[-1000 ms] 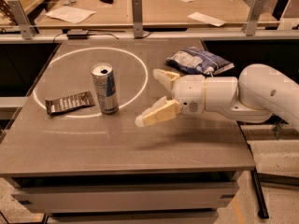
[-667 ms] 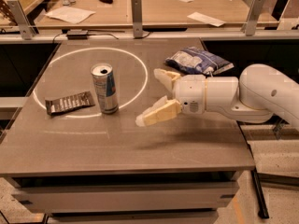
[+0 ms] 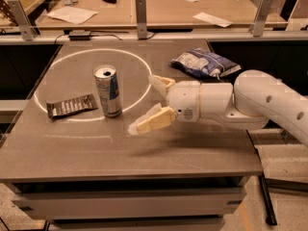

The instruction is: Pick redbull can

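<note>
The redbull can [image 3: 108,90] stands upright on the grey table, on the near edge of a bright light ring. It is slim, silver and blue, with a silver top. My gripper [image 3: 147,102] reaches in from the right on a white arm, just right of the can and a short gap away from it. Its two cream fingers [image 3: 150,121] are spread wide apart and hold nothing.
A flat dark brown foil wrapper [image 3: 72,105] lies left of the can. A blue-and-white snack bag [image 3: 204,63] lies at the back right, behind my arm. A rail with metal posts [image 3: 140,11] borders the table's far edge; another desk with papers lies beyond.
My gripper has moved slightly left, closer to the can. The can, wrapper and bag have not moved.
</note>
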Robot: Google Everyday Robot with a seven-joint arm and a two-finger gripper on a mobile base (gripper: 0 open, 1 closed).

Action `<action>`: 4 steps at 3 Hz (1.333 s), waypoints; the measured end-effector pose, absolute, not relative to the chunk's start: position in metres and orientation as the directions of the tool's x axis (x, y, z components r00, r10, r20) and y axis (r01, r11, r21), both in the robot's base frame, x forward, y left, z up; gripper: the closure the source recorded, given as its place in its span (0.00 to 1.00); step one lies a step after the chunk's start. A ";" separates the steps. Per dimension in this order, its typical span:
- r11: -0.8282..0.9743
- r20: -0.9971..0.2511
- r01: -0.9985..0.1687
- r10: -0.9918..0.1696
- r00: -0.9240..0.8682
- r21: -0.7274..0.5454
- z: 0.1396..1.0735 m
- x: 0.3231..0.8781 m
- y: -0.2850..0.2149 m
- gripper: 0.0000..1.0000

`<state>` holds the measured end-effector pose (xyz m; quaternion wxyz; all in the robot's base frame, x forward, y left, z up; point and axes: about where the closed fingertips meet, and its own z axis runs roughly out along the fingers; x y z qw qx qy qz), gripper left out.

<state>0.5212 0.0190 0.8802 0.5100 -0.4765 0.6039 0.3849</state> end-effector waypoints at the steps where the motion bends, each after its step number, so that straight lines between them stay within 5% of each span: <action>1: 0.236 -0.986 -0.971 -0.164 -0.013 -0.027 0.880 0.526 0.035 0.00; 4: 0.201 -0.991 -0.978 -0.135 0.027 -0.054 0.882 0.559 0.079 0.00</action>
